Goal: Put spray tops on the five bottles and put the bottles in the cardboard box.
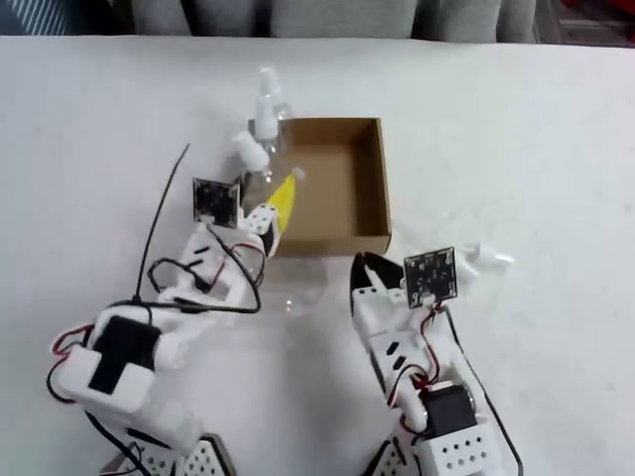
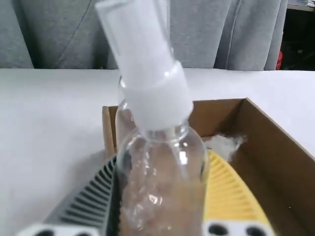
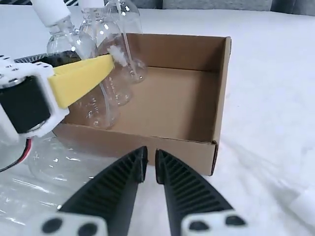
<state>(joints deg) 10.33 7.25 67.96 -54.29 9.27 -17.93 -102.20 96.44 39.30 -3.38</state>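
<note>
At the box (image 1: pixel 383 178), upright bottle (image 2: pixel 162 196) within left hand (image 2: pixel 161 164), top (image 2: pixel 147 73) askew; right hand (image 3: pixel 151 160) nearly closed, empty.

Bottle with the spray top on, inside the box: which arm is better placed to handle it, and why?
Left. Its gripper grips that bottle inside the box; the right gripper holds nothing and sits in front of the box.
</note>
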